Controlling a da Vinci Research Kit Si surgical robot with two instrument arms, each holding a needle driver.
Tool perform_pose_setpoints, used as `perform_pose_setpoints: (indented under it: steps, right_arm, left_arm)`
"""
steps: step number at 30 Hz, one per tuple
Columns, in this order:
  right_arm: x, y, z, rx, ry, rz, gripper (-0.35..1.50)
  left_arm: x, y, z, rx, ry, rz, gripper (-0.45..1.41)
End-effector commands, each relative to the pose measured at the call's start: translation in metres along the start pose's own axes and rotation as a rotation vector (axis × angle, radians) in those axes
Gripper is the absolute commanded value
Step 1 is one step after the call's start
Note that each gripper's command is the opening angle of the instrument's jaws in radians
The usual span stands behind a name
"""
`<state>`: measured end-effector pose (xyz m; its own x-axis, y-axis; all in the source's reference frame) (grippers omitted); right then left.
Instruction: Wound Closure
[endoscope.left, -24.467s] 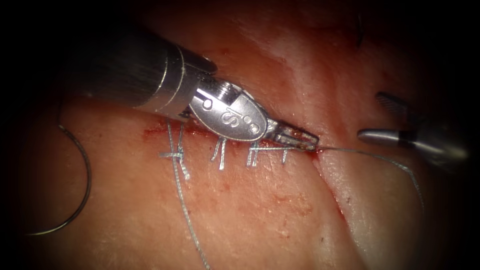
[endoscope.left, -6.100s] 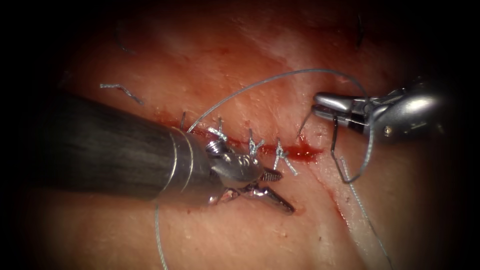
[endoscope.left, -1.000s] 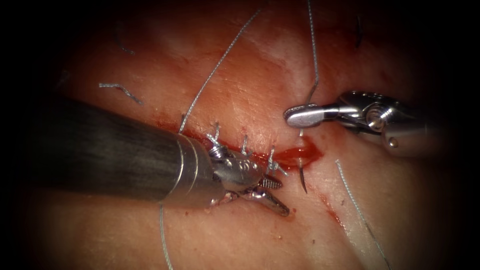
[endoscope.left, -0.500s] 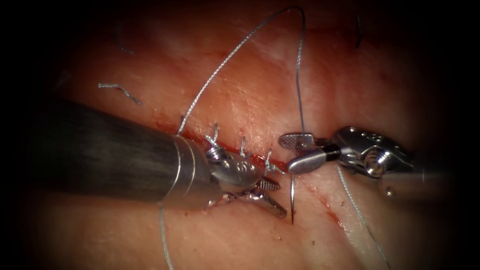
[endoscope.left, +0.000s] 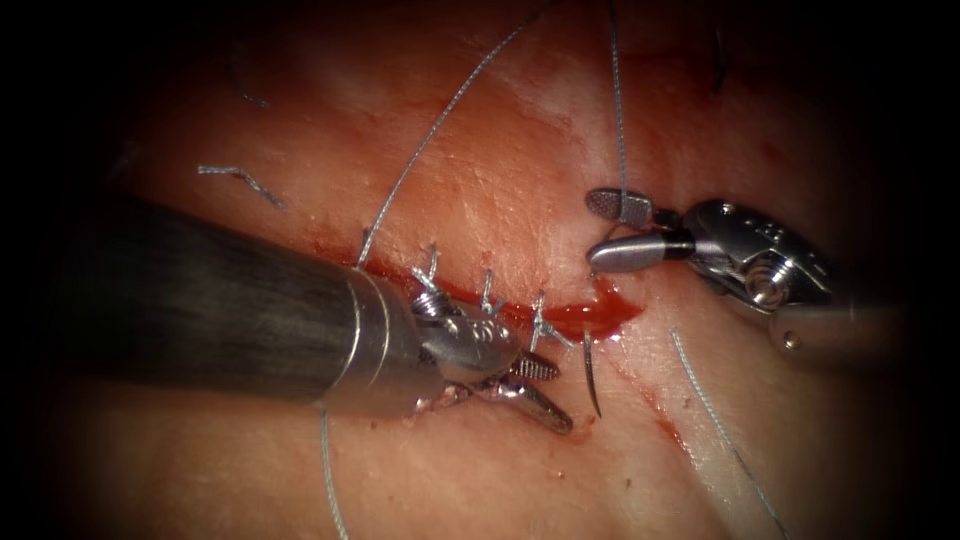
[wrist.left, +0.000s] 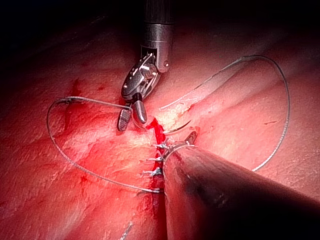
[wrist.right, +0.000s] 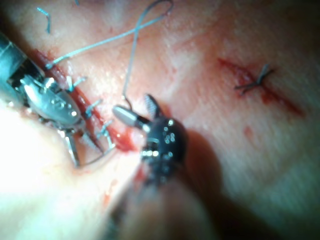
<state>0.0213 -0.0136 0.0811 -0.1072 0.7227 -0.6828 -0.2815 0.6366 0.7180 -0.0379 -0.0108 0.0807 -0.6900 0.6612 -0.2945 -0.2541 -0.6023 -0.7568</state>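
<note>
The tissue has a cut with red fluid at its right end and several stitches to the left. The curved needle is in the tissue at that right end, with its tip out below the cut; its arc shows as the needle and the needle. My left tool is open just left of the tip and holds nothing. My right tool is open above the cut's right end. The thread drops to its upper jaw, ungripped.
The long thread rises from the leftmost stitch and leaves the picture's top. A cut thread end lies on the tissue upper left. More thread trails lower right. A separate stitched cut lies farther off.
My right tool has lifted up and to the right, away from the cut's end, with its jaws open. The needle stays in the tissue, tip still out. The left tool has hardly moved.
</note>
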Motion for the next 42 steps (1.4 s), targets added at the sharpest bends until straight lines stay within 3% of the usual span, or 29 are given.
perform_pose_setpoints:
  steps: [1, 4, 5, 6, 7, 8, 12, 16, 24, 29, 32, 33, 35, 37, 39, 42]
  right_arm:
    - [-0.0007, -0.0005, 0.0008, 0.027, -0.009, 0.0, 1.36]
    - [-0.0009, -0.001, 0.0009, 0.036, -0.012, -0.017, 1.18]
    - [-0.0009, -0.001, 0.0008, 0.042, -0.014, -0.024, 0.89]
    - [-0.0009, -0.0011, 0.0007, 0.06, -0.021, -0.036, 0.22]
    - [-0.0009, -0.001, 0.0006, 0.064, -0.022, -0.036, -0.28]
    - [-0.0009, -0.0009, 0.0005, 0.064, -0.025, -0.036, -0.35]
    - [-0.0006, 0.0, -0.0001, 0.067, -0.033, -0.025, -0.35]
    - [-0.0005, 0.0005, -0.0004, 0.078, -0.073, 0.103, -0.35]
    - [-0.0018, -0.0015, 0.0005, 0.176, -0.151, 0.289, -0.35]
    - [-0.0025, -0.0032, 0.0004, 0.205, -0.171, 0.304, -0.35]
    - [-0.0022, -0.0028, 0.0004, 0.154, -0.133, 0.254, -0.33]
    - [-0.002, -0.0025, 0.0004, 0.141, -0.126, 0.249, 0.09]
    - [-0.0016, -0.0019, 0.0002, 0.117, -0.11, 0.227, 0.73]
    - [-0.0014, -0.0013, 0.0, 0.08, -0.092, 0.217, 1.08]
    - [-0.0012, -0.0008, -0.0004, 0.055, -0.085, 0.211, 1.26]
    - [-0.0011, -0.0004, -0.0011, 0.044, -0.092, 0.209, 1.3]
  left_arm:
    - [0.0001, -0.0002, 0.0008, -0.001, 0.001, 0.001, 0.2]
    - [0.0001, -0.0002, 0.0008, -0.001, 0.001, 0.001, 0.2]
    - [0.0001, -0.0002, 0.0008, -0.001, 0.001, 0.001, 0.2]
    - [0.0001, -0.0002, 0.0008, -0.001, 0.001, 0.002, 0.2]
    - [0.0001, -0.0002, 0.0008, -0.001, 0.001, 0.002, 0.2]
    - [0.0001, -0.0002, 0.0008, -0.001, 0.0, 0.002, 0.2]
    - [0.0, -0.0002, 0.0007, -0.002, 0.0, 0.002, 0.2]
    - [0.0001, -0.0002, 0.0008, -0.002, 0.0, 0.002, 0.2]
    - [0.0001, -0.0002, 0.0007, -0.003, 0.0, 0.003, 0.2]
    - [0.0003, 0.0001, 0.0005, 0.007, 0.008, 0.018, 0.2]
    - [0.0007, 0.0009, 0.0, 0.049, 0.031, 0.093, 0.15]
    - [0.0009, 0.0012, -0.0001, 0.059, 0.038, 0.178, 0.17]
    - [0.0014, 0.002, -0.0004, 0.084, 0.051, 0.276, 0.17]
    - [0.0018, 0.0028, -0.0005, 0.081, 0.079, 0.376, 0.19]
    - [0.002, 0.0036, -0.0005, 0.074, 0.142, 0.489, 0.25]
    - [0.0021, 0.0043, -0.0002, 0.053, 0.198, 0.592, 0.56]
